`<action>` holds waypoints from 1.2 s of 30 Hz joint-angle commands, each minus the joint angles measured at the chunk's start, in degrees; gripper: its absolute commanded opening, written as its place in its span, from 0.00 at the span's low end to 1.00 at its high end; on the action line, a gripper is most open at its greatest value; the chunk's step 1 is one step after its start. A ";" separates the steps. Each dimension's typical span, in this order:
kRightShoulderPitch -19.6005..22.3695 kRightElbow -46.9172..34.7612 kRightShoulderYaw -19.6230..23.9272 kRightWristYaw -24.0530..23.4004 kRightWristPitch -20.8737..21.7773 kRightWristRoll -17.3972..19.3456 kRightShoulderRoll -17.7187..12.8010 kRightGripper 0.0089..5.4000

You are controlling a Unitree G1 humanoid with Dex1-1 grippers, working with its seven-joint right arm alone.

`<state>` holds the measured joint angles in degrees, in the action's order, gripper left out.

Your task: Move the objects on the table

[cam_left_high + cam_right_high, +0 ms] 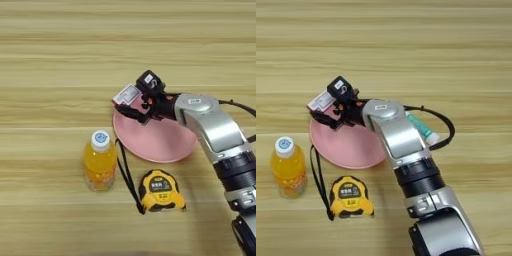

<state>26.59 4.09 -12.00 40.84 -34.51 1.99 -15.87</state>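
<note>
Nearest us, at six o'clock, lay the tape measure (161, 190) on the table (60, 65), untouched, with the bottle (100, 161) at its nine o'clock. Beyond, our gripper (138, 104) pinched the white-and-red packet (126, 94) over the eleven-o'clock rim of the pink plate (155, 138), raised, we judged, for carrying off. The tube (423, 129) lay at the plate's three o'clock, behind the forearm.
</note>
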 commanded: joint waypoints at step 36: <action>18.33 27.21 -9.55 7.22 13.64 -5.43 9.53 0.74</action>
<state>39.16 33.16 -22.50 49.02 -23.08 -3.15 -6.50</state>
